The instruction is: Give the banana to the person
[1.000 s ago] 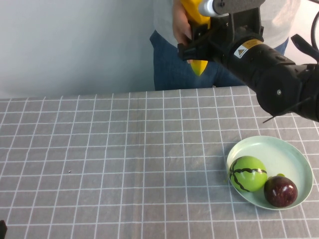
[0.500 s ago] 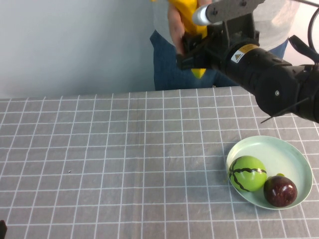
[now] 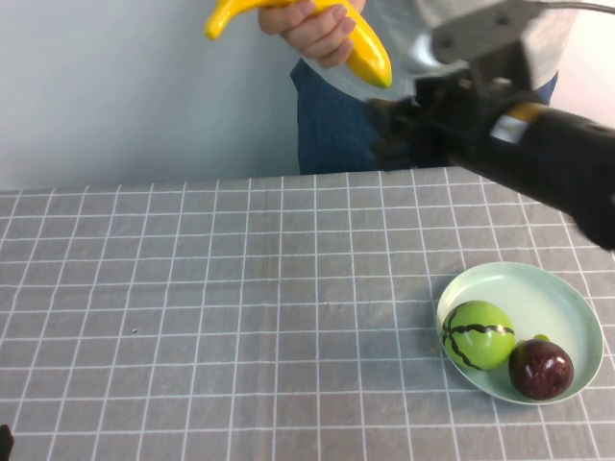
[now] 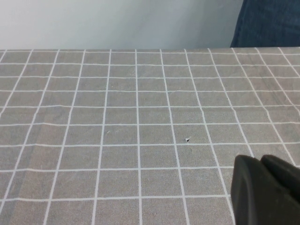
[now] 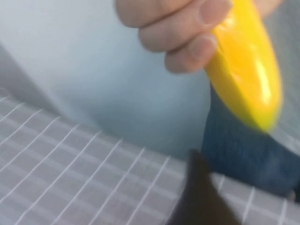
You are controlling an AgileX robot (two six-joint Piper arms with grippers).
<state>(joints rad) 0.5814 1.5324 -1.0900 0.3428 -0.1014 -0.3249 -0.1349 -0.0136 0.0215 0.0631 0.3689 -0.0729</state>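
Observation:
The banana (image 3: 365,53), long, glossy and yellow, is in the person's hand (image 3: 317,27) high above the table's far edge; the person (image 3: 336,130) stands there in blue jeans. It also shows in the right wrist view (image 5: 248,70), held by the person's fingers (image 5: 183,33). My right gripper (image 3: 389,134) is below and right of the banana, apart from it, open and empty; one dark finger (image 5: 200,192) shows in its wrist view. My left gripper (image 4: 260,161) is shut and empty, low over the tablecloth at the near left.
A pale green plate (image 3: 562,283) at the near right holds a green striped ball (image 3: 478,334) and a dark purple fruit (image 3: 540,369). A grey checked cloth (image 3: 240,288) covers the table.
My right gripper has let go of the banana and drawn back down and right. The person's hand has lifted the banana up and to the left.

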